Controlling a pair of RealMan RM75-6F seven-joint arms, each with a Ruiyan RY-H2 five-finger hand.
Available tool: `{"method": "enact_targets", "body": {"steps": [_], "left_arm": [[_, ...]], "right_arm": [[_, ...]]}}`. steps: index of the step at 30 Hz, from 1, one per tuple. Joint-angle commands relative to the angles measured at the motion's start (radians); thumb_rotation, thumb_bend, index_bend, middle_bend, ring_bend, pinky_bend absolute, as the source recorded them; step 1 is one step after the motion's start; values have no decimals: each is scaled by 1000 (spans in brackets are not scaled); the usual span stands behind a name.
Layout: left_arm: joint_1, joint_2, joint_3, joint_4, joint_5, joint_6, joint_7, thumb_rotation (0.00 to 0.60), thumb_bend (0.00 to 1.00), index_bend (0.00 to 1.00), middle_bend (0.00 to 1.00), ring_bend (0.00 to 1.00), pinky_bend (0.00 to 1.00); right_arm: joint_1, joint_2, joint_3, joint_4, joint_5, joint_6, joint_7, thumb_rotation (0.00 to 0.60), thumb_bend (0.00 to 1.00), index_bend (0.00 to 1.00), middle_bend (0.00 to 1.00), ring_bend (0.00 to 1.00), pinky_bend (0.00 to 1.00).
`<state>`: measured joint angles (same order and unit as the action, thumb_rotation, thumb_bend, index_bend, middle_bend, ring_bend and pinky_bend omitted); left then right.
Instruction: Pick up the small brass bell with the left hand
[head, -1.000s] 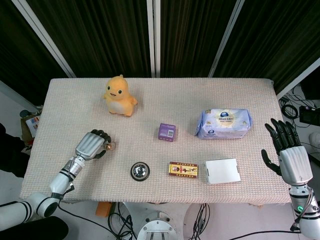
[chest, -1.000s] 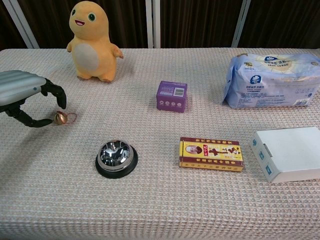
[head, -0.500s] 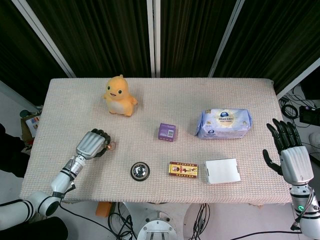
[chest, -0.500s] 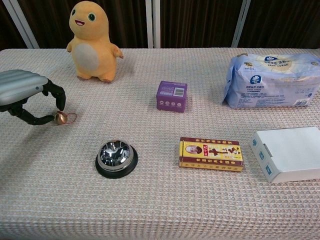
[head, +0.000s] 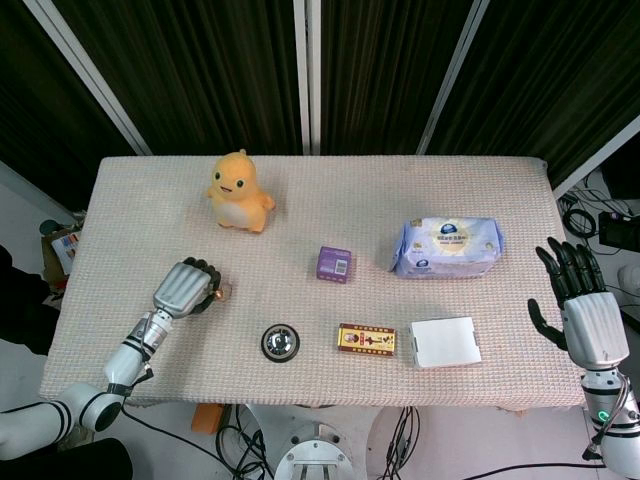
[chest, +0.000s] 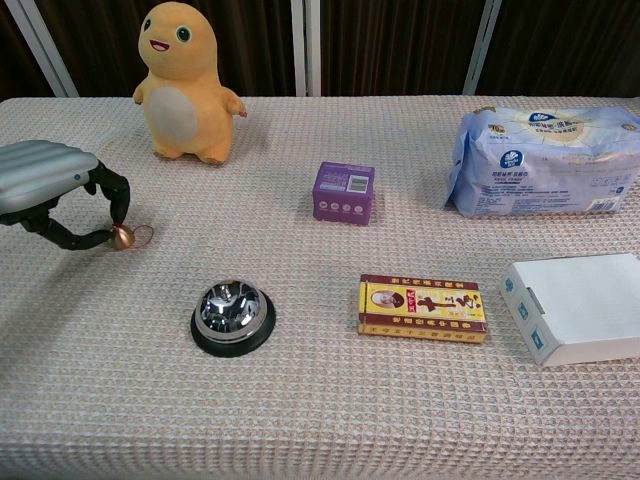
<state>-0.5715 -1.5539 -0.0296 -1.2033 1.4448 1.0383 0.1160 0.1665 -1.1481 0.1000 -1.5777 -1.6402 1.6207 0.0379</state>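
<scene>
The small brass bell (chest: 121, 236) with its thin red loop lies on the woven tablecloth near the left edge. In the head view the bell (head: 219, 292) shows only as a speck beside the fingers. My left hand (chest: 48, 189) curls over it, thumb and a fingertip closed against the bell's sides. The bell still looks to be resting on the cloth. In the head view the left hand (head: 184, 288) sits at the table's left front. My right hand (head: 583, 312) hangs off the table's right edge, fingers spread and holding nothing.
A silver call bell (chest: 232, 316) stands right of the hand. Behind it is a yellow plush toy (chest: 185, 80). A purple box (chest: 343, 192), a red and yellow box (chest: 424, 308), a white box (chest: 575, 308) and a tissue pack (chest: 545, 163) lie further right.
The left hand's thumb and fingers have closed in around the brass bell, which shifted slightly. The right hand has drifted a little lower and to the right.
</scene>
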Motion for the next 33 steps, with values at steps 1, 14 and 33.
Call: {"method": "enact_targets", "body": {"steps": [1, 14, 33], "left_arm": [[0, -1, -1, 1, 0, 1, -1, 600, 376, 521, 457, 336, 344], [-5, -5, -5, 5, -3, -6, -4, 600, 413, 537, 469, 346, 345], [0, -5, -14, 1, -1, 18, -17, 600, 450, 590, 520, 391, 382]], "right_arm": [[0, 0, 0, 1, 1, -3, 1, 600, 330, 0, 0, 0, 0], [-1, -5, 3, 8, 5, -11, 6, 600, 331, 0, 0, 0, 0], [-3, -6, 8, 12, 10, -15, 9, 600, 331, 0, 0, 0, 0]]}}
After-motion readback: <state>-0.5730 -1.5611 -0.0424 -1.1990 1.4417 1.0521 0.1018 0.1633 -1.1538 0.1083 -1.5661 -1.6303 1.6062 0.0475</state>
